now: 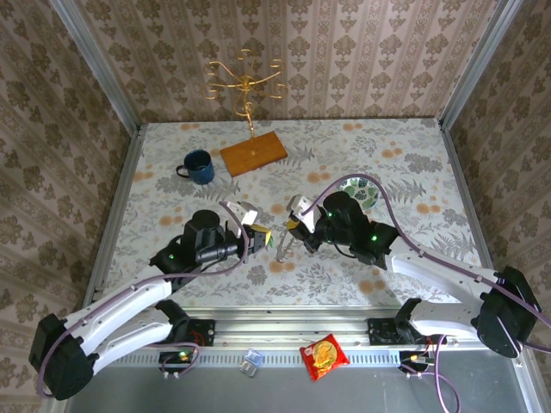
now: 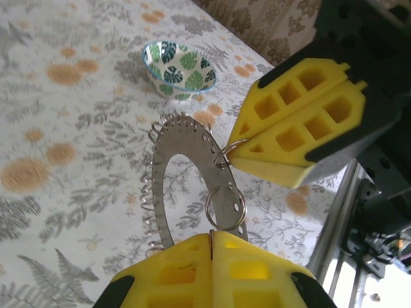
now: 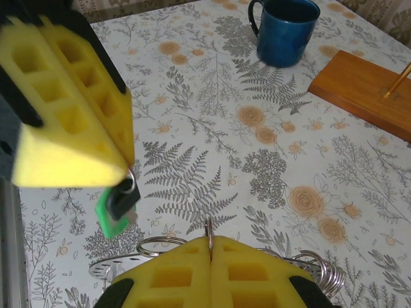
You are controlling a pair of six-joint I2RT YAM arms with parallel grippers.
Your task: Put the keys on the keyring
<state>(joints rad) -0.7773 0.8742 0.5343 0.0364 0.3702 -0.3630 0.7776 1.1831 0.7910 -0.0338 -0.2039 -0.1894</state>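
My left gripper [image 3: 126, 165] is shut on the keyring [image 3: 132, 181], a small wire loop at its tip. From that loop hang the keys, a green-headed one [image 3: 109, 219] and a dark one [image 3: 122, 200]. My right gripper [image 3: 210, 239] is shut on a thin split ring seen edge-on. That ring belongs to a wide flat grey ring [image 2: 192, 151] with holes and several small rings, which hangs between the two grippers. In the left wrist view my left gripper [image 2: 212, 234] pinches thin wire, with a split ring [image 2: 225, 206] just past it. Both grippers [image 1: 258, 231] [image 1: 294, 225] meet mid-table.
A blue mug [image 1: 198, 166] and a wooden base [image 1: 253, 152] with a gold stand are at the back. A leaf-patterned bowl [image 1: 362, 191] sits behind the right arm. A red snack packet [image 1: 324, 355] lies on the front rail.
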